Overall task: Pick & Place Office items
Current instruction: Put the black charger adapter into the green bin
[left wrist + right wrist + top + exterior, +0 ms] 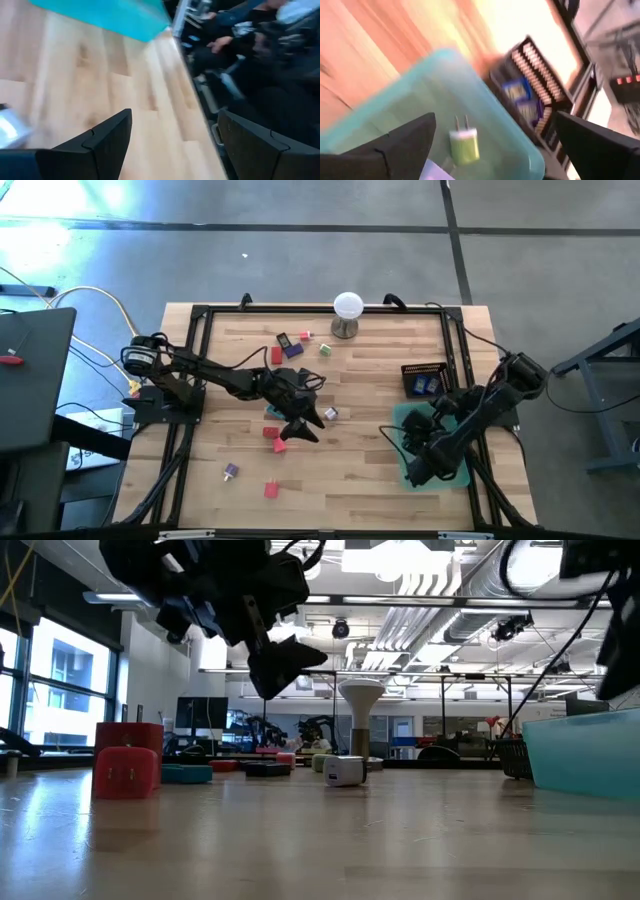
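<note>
High view: small coloured office items (280, 445) were scattered on the pale wooden surface (350, 470). The left pincer (303, 423) was held mid-surface, released and empty. The right pincer (418, 465) was seen over the translucent green tray (403, 420).

Low view: a red blocky item (126, 771) was seen at the near left.

Right wrist view: the right pincer (495, 145) was spread wide, empty, above a pale green plug-like item (463, 145) lying in the tray.

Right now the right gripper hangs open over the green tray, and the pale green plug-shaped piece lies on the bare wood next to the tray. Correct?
Not quite. The right gripper does hang open over the green tray, but the pale green plug-shaped piece lies inside the tray, not on the wood. The right wrist view shows it.
</note>
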